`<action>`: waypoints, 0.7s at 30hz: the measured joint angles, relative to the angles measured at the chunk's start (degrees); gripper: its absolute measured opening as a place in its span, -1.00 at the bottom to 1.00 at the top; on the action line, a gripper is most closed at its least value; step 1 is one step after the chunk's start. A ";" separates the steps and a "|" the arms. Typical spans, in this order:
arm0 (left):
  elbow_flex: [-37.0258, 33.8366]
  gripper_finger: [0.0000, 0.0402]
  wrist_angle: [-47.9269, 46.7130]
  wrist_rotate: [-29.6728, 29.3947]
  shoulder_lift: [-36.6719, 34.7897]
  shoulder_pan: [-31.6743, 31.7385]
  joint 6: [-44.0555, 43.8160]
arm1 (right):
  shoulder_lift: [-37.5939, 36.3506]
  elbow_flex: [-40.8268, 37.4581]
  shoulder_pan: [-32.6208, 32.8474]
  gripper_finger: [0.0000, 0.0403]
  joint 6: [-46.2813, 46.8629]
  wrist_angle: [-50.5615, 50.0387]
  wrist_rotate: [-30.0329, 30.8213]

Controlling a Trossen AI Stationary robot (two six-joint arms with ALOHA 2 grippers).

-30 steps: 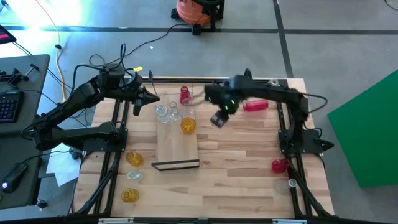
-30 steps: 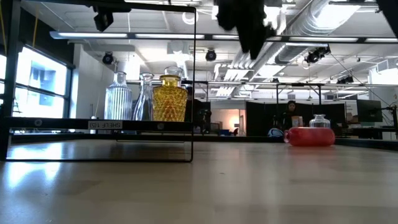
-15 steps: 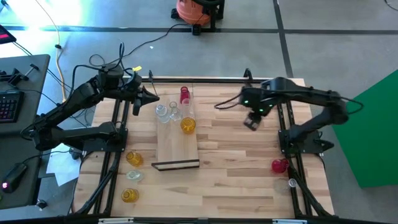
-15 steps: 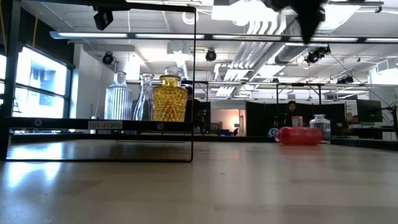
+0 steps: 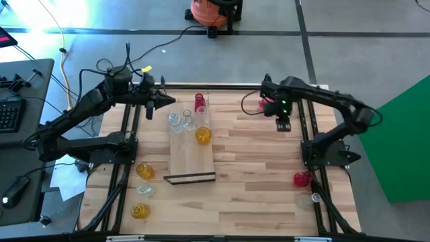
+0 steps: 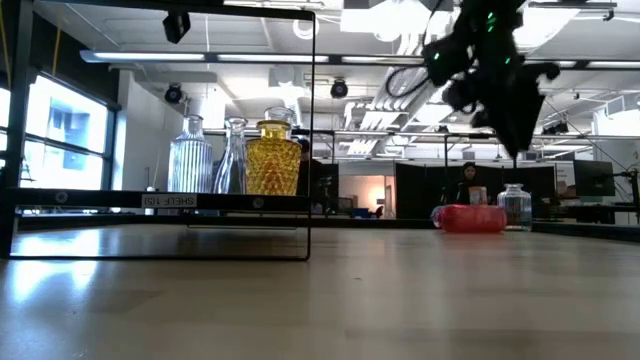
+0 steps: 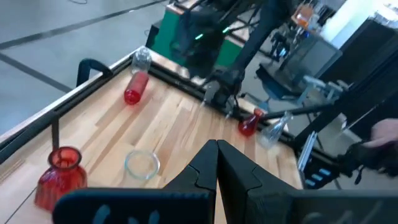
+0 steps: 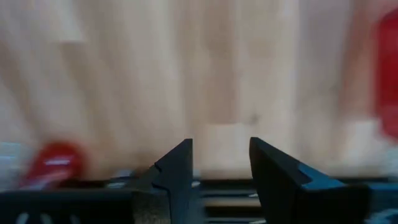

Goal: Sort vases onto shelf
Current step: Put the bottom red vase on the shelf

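The shelf [image 5: 191,154] is a light-wood board with a dark strip at its near end. Two clear vases [image 5: 175,119] and a yellow vase [image 5: 203,135] stand at its far end, and a red vase [image 5: 199,102] stands just beyond them. Another red vase [image 6: 468,218] lies on its side on the table at the far right. My right gripper [image 5: 283,125] hangs open above the table next to it, pointing down and touching nothing. My left gripper [image 5: 172,102] is shut and empty, raised at the far left near the shelf's vases.
Two yellow vases [image 5: 145,171] and a clear one [image 5: 144,190] stand just inside the table's left frame rail. A red vase [image 5: 301,179] and a clear one [image 5: 316,197] stand at the right rail. A clear vase [image 6: 515,205] stands behind the fallen red one.
My right gripper has swung from above the table right of the shelf toward the table's right edge, dropping lower and rolling about its wrist. The fallen red vase has rolled a little along the table, leftward in the low view.
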 joint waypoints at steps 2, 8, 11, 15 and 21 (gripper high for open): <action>0.00 -1.00 0.71 -0.02 0.32 0.01 -0.72 | 3.06 0.45 -1.41 -0.32 -5.56 3.67 4.65; 0.00 -1.00 0.63 -0.05 0.62 -0.01 -1.73 | 10.67 3.79 -5.33 -0.32 -14.46 14.27 11.47; 0.00 -1.00 0.59 -0.07 0.62 -0.08 -1.71 | 13.81 7.14 -7.16 -0.32 -17.20 16.50 11.43; 0.00 -1.00 0.59 -0.11 0.62 -0.08 -1.71 | 17.11 11.57 -9.44 -0.32 -18.87 15.67 10.09; 0.00 -1.00 0.59 -0.12 0.62 -0.08 -1.70 | 20.40 13.20 -11.86 -0.31 -22.35 7.27 6.71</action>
